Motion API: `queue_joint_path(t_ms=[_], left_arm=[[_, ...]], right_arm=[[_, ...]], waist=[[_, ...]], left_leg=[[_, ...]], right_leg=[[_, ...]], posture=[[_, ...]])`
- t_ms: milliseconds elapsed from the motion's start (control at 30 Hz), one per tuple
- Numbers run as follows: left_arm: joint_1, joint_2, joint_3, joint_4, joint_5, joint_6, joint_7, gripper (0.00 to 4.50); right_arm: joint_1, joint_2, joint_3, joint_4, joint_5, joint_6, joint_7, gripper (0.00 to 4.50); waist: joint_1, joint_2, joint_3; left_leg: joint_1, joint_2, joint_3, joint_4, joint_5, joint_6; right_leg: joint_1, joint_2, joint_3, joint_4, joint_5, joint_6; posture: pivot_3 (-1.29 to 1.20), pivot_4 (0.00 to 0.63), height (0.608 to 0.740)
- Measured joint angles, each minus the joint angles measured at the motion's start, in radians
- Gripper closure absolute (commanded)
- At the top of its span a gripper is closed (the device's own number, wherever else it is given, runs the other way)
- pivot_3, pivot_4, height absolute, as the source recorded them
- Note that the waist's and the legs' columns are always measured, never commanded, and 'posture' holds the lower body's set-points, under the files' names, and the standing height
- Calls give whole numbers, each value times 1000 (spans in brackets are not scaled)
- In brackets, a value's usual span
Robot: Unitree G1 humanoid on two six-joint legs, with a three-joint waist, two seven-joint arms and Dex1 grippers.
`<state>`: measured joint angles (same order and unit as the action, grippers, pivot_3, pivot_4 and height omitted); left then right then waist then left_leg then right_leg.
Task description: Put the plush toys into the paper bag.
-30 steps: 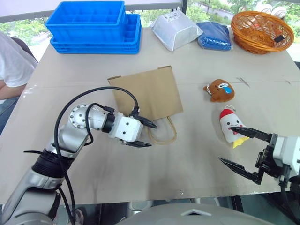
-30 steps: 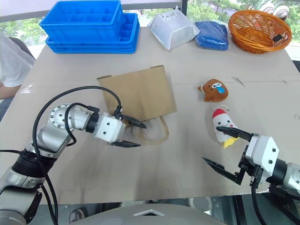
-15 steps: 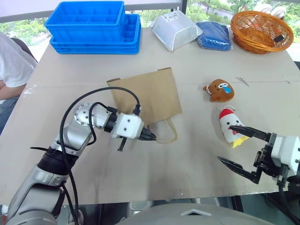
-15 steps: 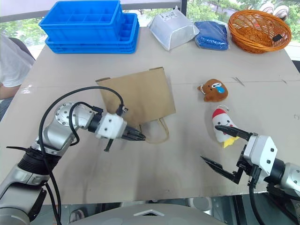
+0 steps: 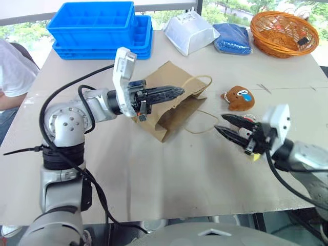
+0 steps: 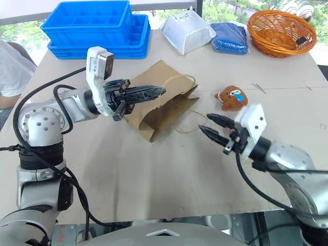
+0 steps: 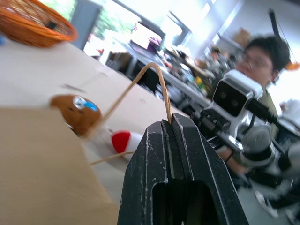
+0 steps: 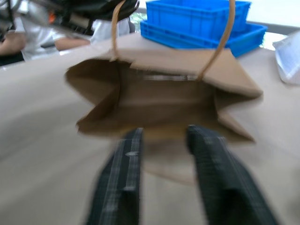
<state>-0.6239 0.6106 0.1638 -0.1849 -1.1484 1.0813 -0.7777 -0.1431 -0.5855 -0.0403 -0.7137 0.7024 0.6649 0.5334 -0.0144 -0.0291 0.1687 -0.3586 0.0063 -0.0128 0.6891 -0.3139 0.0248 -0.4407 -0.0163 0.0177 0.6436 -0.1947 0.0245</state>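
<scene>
Raised since earlier, left end effector (image 5: 177, 92) grips paper bag (image 5: 171, 105) handle; right end effector (image 5: 229, 128) seemingly part-open over table (image 5: 154, 174).

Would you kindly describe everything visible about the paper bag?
The paper bag is plain tan kraft paper with two looped cord handles. The left claw, shut, pinches the upper handle and lifts that side, so the mouth gapes toward the right claw. Its lower side rests on the table, the other handle trailing there.

Two head views look down from above the near edge of the counter (image 5: 154, 195) and share all of it. The left wrist view looks along its tool (image 7: 171, 123) rightward. The right wrist view looks close into the paper bag (image 8: 164, 101).
</scene>
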Motion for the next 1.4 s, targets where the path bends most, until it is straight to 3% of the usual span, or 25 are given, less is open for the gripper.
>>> queue_joint_path(t_ms=[133,267,467,533,733,900,1100,1400], left_arm=[[30,-64,5,-28,-34,6,78,4500],[40,-106,34,-37,-94,14,172,4500],[52,-114,44,-72,-153,23,242,4500],[65,-127,47,-77,-165,21,275,4500],[93,-164,66,-80,-222,5,374,4500],[119,-161,79,-99,-267,-1,422,4500],[125,-151,99,-100,-375,-11,468,4500],[133,-115,54,-99,-467,2,446,4500]], right_arm=[[-169,-12,104,100,-41,38,29,4474],[-263,-25,298,243,-198,13,97,4474],[-409,117,421,516,-385,-86,98,4474],[-459,216,454,638,-441,-158,104,4474],[-468,308,552,823,-569,-331,141,4474],[-446,297,525,849,-579,-409,187,4474],[-405,253,482,739,-523,-525,366,4474],[-300,233,268,537,-254,-307,378,4474]], waist=[[5,0,0],[4,0,0],[-2,0,0],[-4,0,0],[3,0,0],[1,0,0],[0,0,0],[0,0,0]], left_leg=[[-2,0,-1,0,1,-2],[-2,-1,-2,0,1,-3],[-2,0,0,0,3,-5],[-2,0,0,0,3,-5],[-6,-2,-2,0,3,-5],[-5,-3,-2,-1,3,-5],[-5,-3,-4,-1,3,-5],[-4,-4,-5,-1,3,-5]], right_leg=[[0,-2,-1,-1,0,0],[0,-3,-1,-1,0,0],[-2,-2,0,0,0,0],[-2,-2,0,0,1,0],[-4,-12,0,1,1,0],[-4,-13,-1,1,1,0],[-4,-12,-2,1,1,0],[-3,-12,-3,1,1,0]], posture=[[0,150,740],[0,150,740],[0,150,740],[0,150,740],[0,150,740],[0,150,740],[0,150,740],[0,150,740]])
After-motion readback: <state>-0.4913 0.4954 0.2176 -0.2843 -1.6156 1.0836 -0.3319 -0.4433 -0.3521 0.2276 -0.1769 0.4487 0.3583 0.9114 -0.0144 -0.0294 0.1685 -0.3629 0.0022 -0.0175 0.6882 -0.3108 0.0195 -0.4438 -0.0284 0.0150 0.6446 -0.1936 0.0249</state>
